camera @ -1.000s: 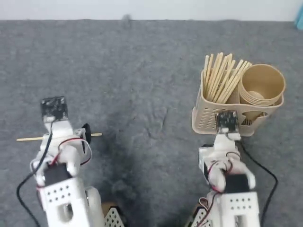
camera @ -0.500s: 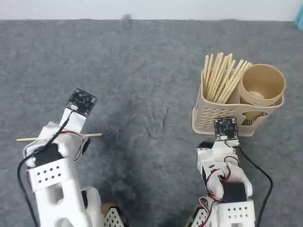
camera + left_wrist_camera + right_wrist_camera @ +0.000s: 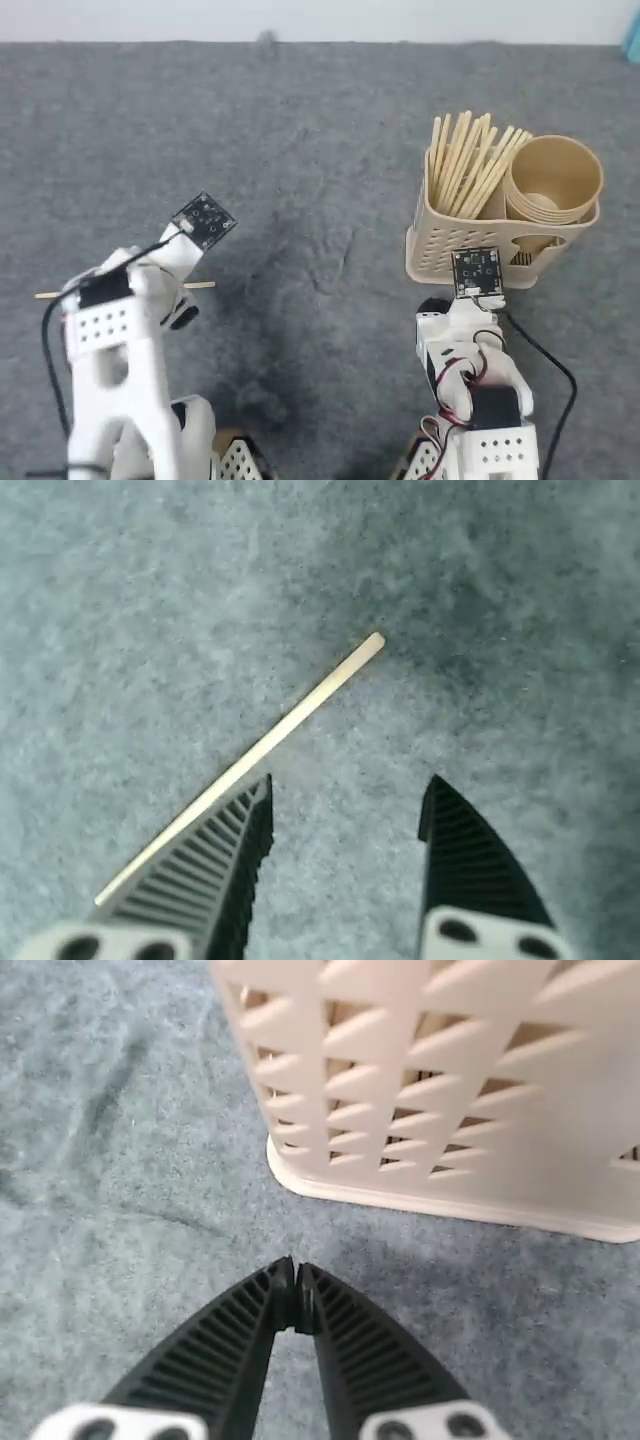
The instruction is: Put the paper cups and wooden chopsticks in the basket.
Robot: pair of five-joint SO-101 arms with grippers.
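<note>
High view: basket (image 3: 440, 250) at the desk's (image 3: 300, 130) right already holds paper cups (image 3: 555, 180) & a stick bundle (image 3: 468, 160); one chopstick (image 3: 203, 285) lies flat at left, under the left arm. Left wrist view: left hand (image 3: 350, 785) spread, empty, prob. hovering – stick runs under one finger, not in the gap. Step: last pickup; next, shift over it, lower, close. Right wrist view: right hand (image 3: 295, 1272) pressed together, empty, near the basket wall

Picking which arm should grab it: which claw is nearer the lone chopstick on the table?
Left. The left claw hangs open over the chopstick; the right claw sits shut by the basket, far off.
</note>
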